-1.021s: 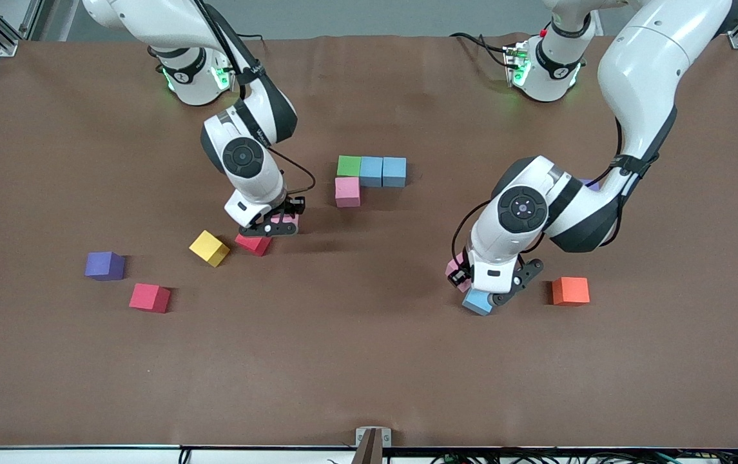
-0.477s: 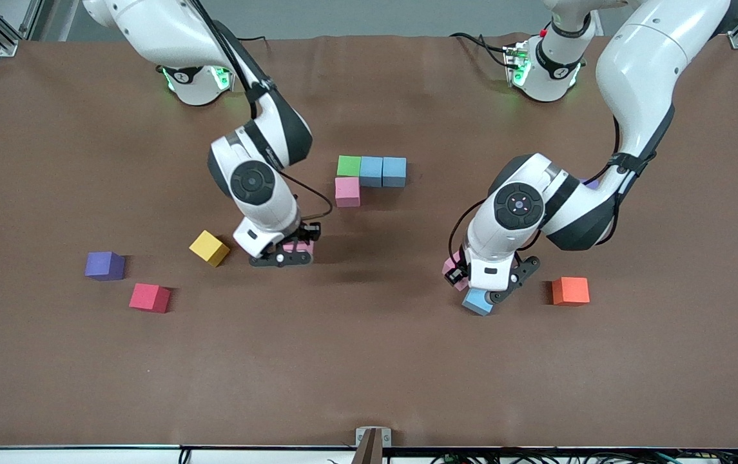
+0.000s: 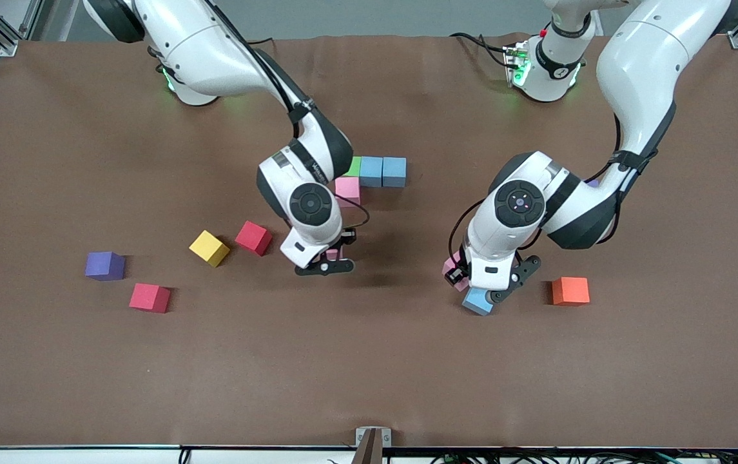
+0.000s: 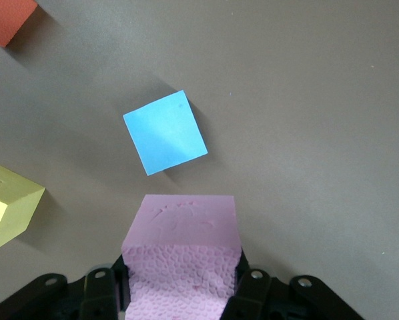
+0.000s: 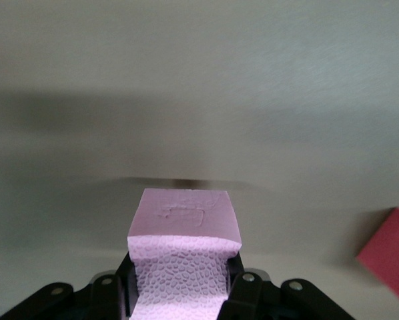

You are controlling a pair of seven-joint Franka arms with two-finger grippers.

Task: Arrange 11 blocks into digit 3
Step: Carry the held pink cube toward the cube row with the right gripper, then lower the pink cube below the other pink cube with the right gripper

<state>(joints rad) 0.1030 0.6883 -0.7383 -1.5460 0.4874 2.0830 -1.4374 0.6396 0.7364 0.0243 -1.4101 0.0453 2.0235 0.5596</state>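
- Nearest to my front camera, I see a light blue block (image 3: 477, 301) lying loose on the table (image 3: 369, 374); the left wrist view shows it (image 4: 165, 132) free of any grip.
- Beside it toward the left arm's end sits the orange block (image 3: 570, 290), with a yellow block (image 4: 6, 205) near it in the left wrist view.
- Over the light blue block I have the left gripper (image 3: 472, 283) up in the air, its jaws clamped on a pink block (image 4: 181, 257).
- Toward the right arm's end lie a crimson block (image 3: 149, 298) and, slightly farther, a purple cube (image 3: 104, 265).
- Farther again rest a second yellow block (image 3: 209, 248) and the red block (image 3: 253, 238), just apart.
- Over bare table near those I hold the right gripper (image 3: 330, 258), pinched tight on another pink block (image 5: 183, 257).
- Farthest sits the unfinished digit 3 (image 3: 372, 175): a green block (image 3: 354, 167) partly hidden by the right arm, two light blue blocks (image 3: 383, 171) touching in a row with it, and a pink block (image 3: 347, 190) touching the green one on its nearer face.
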